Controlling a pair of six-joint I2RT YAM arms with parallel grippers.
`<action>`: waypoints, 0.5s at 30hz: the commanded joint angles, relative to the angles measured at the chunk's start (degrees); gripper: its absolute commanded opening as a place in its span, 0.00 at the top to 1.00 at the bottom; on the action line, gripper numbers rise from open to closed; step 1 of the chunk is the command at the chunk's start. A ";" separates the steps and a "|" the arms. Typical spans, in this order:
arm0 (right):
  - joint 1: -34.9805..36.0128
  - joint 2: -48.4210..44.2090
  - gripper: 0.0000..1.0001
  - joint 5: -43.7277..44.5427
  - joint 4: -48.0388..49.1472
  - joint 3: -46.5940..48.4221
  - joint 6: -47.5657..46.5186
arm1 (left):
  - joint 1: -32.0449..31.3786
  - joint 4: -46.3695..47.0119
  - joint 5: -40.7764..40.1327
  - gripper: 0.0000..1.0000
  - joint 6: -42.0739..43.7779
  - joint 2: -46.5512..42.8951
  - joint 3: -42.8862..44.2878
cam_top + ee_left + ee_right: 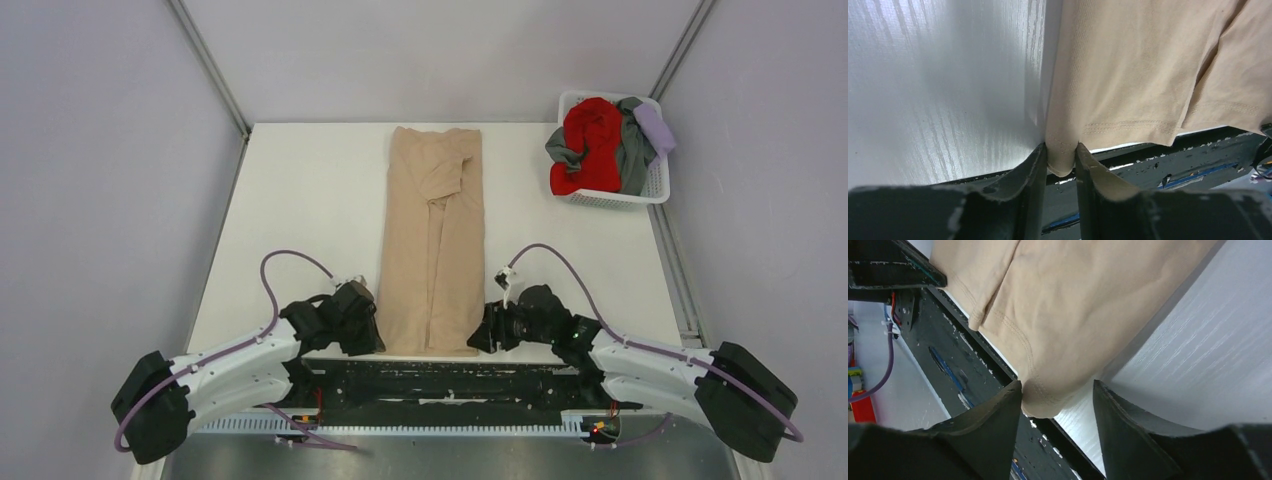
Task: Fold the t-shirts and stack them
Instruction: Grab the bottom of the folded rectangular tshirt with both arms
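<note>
- Tan cloth t-shirt (432,240), one, folded long, reaches the tabletop's (300,200) near edge.
- Left fingers (1030,175) pinch its near-left corner; right fingers (1003,412) straddle the other corner, unclosed.
- White plastic lattice basket (603,199), far-right corner, holds three crumpled shirts (592,140).

Overhead view looks down from behind; close wrist views share tan t-shirt (432,240).

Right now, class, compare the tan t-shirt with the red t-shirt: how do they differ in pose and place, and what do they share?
The tan t-shirt lies flat on the table, folded into a long strip; the red t-shirt sits crumpled in the white basket. The left gripper pinches a near corner of the tan t-shirt; no gripper is near the red t-shirt. Both are plain, soft cloth.
</note>
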 commanded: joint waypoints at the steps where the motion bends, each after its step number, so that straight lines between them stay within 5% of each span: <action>1: 2.59 2.48 0.47 1.29 -1.20 -2.41 3.36 | 0.09 0.13 0.04 0.71 -1.55 0.03 -1.89; 4: 4.26 1.59 0.55 3.04 -2.68 -2.63 3.92 | 0.09 0.07 0.62 0.82 -1.72 -0.72 -2.33; 7: 4.46 -0.36 0.73 3.95 -3.05 -3.74 3.62 | 0.09 0.01 0.68 0.97 -1.47 -1.20 -2.60; 13: 4.92 -4.45 1.00 2.61 -2.79 -5.29 2.53 | 0.00 -0.91 3.92 0.98 -1.11 -4.51 -3.04; 15: 5.01 -5.81 1.00 2.23 -2.04 -5.15 1.73 | 0.00 -0.87 5.10 0.98 -1.10 -6.72 -2.58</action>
